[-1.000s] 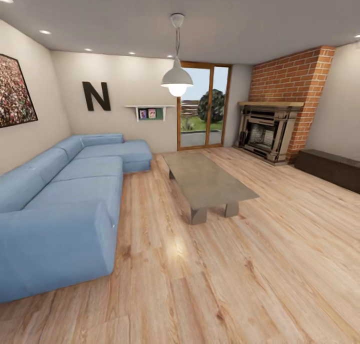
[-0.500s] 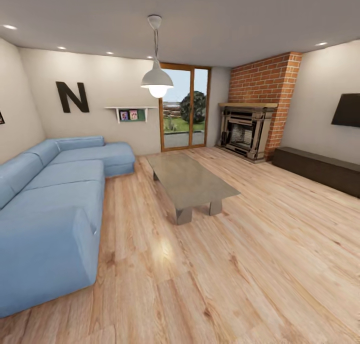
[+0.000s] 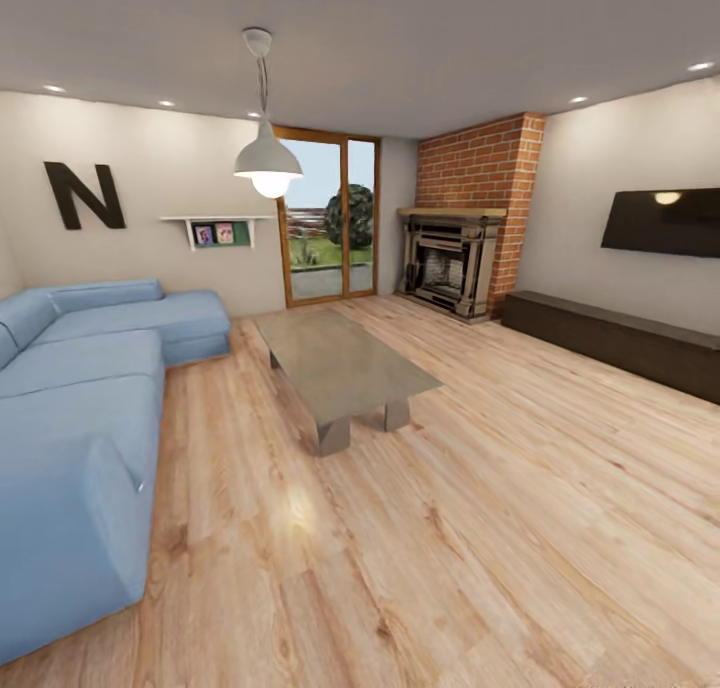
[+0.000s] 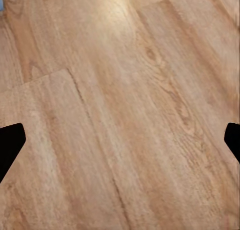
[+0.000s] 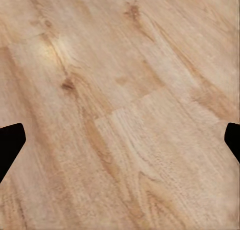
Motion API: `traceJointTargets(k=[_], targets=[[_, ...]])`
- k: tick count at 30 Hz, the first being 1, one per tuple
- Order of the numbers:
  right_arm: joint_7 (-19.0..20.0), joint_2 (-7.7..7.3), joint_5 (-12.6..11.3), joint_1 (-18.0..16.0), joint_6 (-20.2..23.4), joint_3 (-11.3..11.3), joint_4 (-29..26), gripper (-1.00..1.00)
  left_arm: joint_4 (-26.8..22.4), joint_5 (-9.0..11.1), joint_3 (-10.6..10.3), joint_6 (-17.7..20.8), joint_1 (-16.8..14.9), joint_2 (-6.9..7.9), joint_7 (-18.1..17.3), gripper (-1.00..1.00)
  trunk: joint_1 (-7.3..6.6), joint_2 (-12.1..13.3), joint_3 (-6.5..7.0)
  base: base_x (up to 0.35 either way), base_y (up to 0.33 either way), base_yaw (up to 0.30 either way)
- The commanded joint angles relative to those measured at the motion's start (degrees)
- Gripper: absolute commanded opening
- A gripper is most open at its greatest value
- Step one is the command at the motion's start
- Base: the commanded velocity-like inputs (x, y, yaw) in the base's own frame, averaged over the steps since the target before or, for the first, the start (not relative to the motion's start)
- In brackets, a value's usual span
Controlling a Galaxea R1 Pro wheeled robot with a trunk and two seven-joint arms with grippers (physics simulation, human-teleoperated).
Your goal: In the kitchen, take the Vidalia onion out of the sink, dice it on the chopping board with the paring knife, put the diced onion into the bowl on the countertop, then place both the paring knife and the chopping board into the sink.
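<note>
Living room: sofa (image 3: 70,418), low table (image 3: 340,363), fireplace (image 3: 447,263). Left gripper (image 4: 120,140) and right gripper (image 5: 120,140) both spread wide, empty, over wood floor (image 3: 480,528).

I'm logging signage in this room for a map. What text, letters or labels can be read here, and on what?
"N": a large dark letter mounted on the pale wall above the blue sofa.
The small pictures on the wall shelf are too blurred to read.

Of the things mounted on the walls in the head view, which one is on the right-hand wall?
The black flat television screen. The black letter N and the small white shelf both hang on the far wall, above the blue sofa.
</note>
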Motion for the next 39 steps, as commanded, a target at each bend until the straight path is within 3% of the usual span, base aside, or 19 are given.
traceJointTargets(k=[1,39], targets=[[0.0,0.00,0.0,0.0,-0.1,0.0,0.0,1.00,0.0,0.4,-0.1,-0.1,0.0,0.01,0.0,1.00,0.02,0.0,-0.02,0.209,-0.201,-0.236],[0.0,-0.09,0.0,0.0,-0.1,0.0,-0.1,1.00,1.3,0.4,-0.1,-0.1,0.0,-0.03,0.0,1.00,0.02,0.0,0.97,0.249,-0.214,-0.236]])
